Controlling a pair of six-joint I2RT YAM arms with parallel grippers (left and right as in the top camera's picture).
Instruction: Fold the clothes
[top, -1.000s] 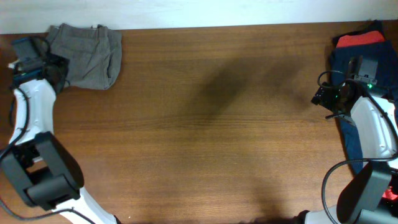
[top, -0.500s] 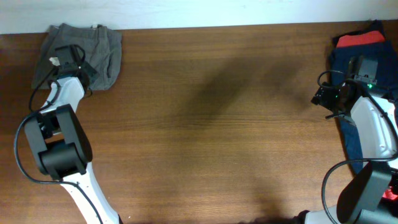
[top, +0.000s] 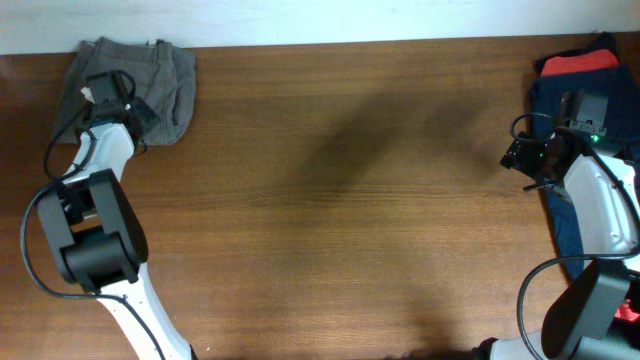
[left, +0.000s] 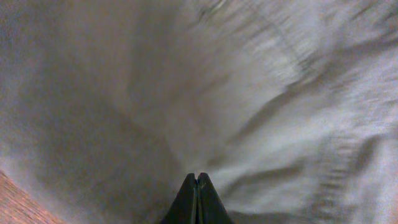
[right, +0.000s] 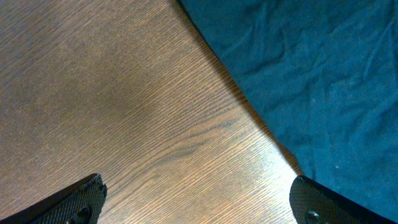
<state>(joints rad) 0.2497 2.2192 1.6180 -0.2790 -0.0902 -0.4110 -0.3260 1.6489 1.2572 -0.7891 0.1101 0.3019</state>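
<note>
left hand (left: 197, 180): clenched, the two fingertips pressed flat together, no cloth seen pinched between them; sits right over the shorts
shorts (top: 165, 75): grey-olive, folded and fairly flat at the far left corner of the table (top: 350, 200); directly under and ahead of the left hand, filling nearly the whole left wrist view, creased, blurred there
table at left hand: a sliver of brown wood shows behind and to the left of the fingertips
contact, left: cannot tell if the fingertips touch the cloth or hang just above it
right hand (right: 199, 208): released, fingers spread wide, only the tips show at the two lower corners of the right wrist view; nothing between them but bare wood
navy garment (right: 311, 74): lies flat ahead and to the right of the right hand, its edge running diagonally over the wood; apart from both fingers
red garment (top: 580, 63): on top of the navy garment at the far right edge, beyond the right hand
shorts vs right hand: well apart, opposite side of the table
</note>
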